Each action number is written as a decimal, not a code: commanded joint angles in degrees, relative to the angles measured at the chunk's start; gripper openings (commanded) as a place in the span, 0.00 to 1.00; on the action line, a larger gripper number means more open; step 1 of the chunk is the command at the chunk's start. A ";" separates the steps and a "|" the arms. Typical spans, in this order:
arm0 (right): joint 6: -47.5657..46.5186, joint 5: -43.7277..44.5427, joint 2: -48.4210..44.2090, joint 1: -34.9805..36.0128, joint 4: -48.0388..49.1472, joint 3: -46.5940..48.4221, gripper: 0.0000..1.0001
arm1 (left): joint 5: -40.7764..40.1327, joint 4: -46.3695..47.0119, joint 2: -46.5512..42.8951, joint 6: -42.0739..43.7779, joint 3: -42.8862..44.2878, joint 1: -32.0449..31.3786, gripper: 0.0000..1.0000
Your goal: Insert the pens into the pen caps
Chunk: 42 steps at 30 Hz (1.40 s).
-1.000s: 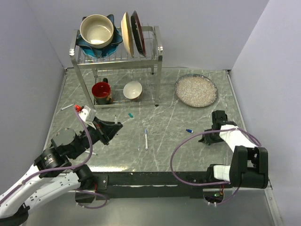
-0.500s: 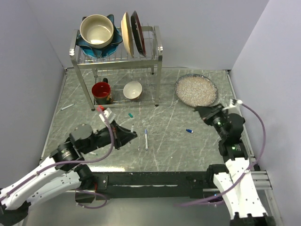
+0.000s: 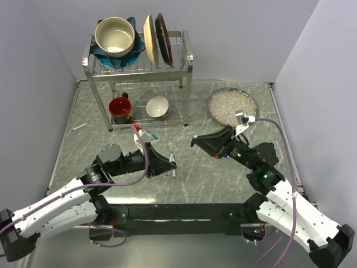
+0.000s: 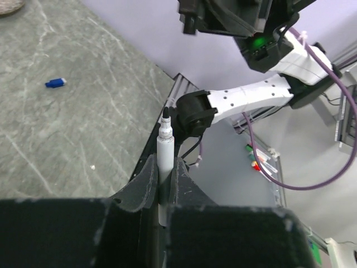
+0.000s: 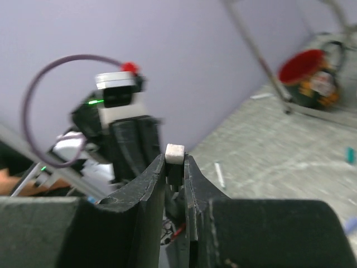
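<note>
My left gripper (image 3: pixel 169 163) is shut on a white pen (image 4: pixel 165 148) with a black tip (image 4: pixel 165 114), held above the table's middle and pointing up and toward the back. My right gripper (image 3: pixel 195 142) is shut on a small dark cap with a whitish end (image 5: pixel 174 152), a short gap to the right of the pen tip and facing it. A blue-tipped pen (image 3: pixel 173 167) lies under the left gripper. A third pen (image 3: pixel 80 127) lies far left. A teal cap (image 3: pixel 155 136) lies near the rack. A blue cap (image 4: pixel 55 83) lies on the table right of centre.
A metal dish rack (image 3: pixel 187 67) with bowls and plates stands at the back. A red mug (image 3: pixel 120 109) and a white bowl (image 3: pixel 158 106) sit under it. A plate of pale grains (image 3: pixel 232 107) is at the back right.
Both arms have swung in to the table's middle. The left gripper carried the pen to the right. The right gripper came from the right edge and now points left at the pen.
</note>
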 commanded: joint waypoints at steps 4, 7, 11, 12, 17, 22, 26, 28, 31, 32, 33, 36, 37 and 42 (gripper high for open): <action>0.91 1.81 4.66 6.70 9.80 2.46 0.00 | 3.50 8.76 0.78 -2.08 -1.08 0.05 0.01; 1.44 2.16 6.34 8.19 10.85 3.08 0.00 | 3.33 8.59 0.78 -1.73 -0.99 0.05 0.01; 1.79 2.69 8.27 9.86 11.91 3.61 0.00 | 3.24 8.24 0.69 -1.38 -0.82 0.05 0.01; 2.23 2.69 8.62 10.04 12.17 3.70 0.00 | 3.24 8.24 0.78 -1.29 -0.82 0.05 0.01; 3.29 3.31 10.56 11.19 14.46 3.52 0.00 | 3.15 8.32 0.87 -1.47 -1.17 0.13 0.01; 2.93 4.80 11.00 11.80 14.20 4.40 0.00 | 3.33 7.97 0.60 -1.29 -1.34 0.05 0.01; 2.32 6.03 11.00 11.89 13.32 4.75 0.00 | 3.15 7.62 0.16 -1.21 -1.61 0.13 0.01; 2.14 6.38 10.91 11.80 13.31 4.84 0.00 | 3.06 7.54 -0.19 -1.21 -1.69 0.05 0.01; 2.32 6.30 11.17 11.89 13.23 5.19 0.00 | 2.71 7.27 -0.45 -1.12 -1.96 0.05 0.01; 2.32 6.04 11.26 11.89 13.23 5.19 0.00 | 2.71 7.18 -0.63 -1.12 -2.05 0.05 0.01; 2.58 5.95 11.26 11.89 13.40 5.19 0.00 | 2.54 7.10 -0.72 -1.03 -2.05 0.13 0.01; 2.76 5.59 11.53 12.15 13.58 5.19 0.00 | 2.27 6.83 -0.89 -0.85 -1.96 0.13 0.01; 2.67 5.59 11.62 12.33 13.49 5.19 0.00 | 2.27 6.92 -0.89 -0.94 -1.87 0.05 0.01; 2.84 5.33 11.88 12.77 13.67 4.84 0.00 | 2.27 6.66 -0.98 -0.85 -1.96 0.05 0.01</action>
